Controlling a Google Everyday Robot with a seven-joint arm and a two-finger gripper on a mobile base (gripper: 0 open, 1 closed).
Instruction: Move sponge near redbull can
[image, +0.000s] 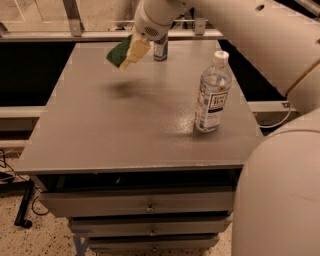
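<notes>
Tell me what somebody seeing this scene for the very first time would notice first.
First, the big white arm reaching in from the right. Its gripper is shut on the sponge, held in the air over the far part of the grey table, just left of the redbull can. Next, the clear water bottle standing upright near the table's right edge.

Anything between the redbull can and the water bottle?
No: in the camera view that stretch of table is bare. The gripper holds the sponge in the air just left of the redbull can, away from the water bottle.
</notes>
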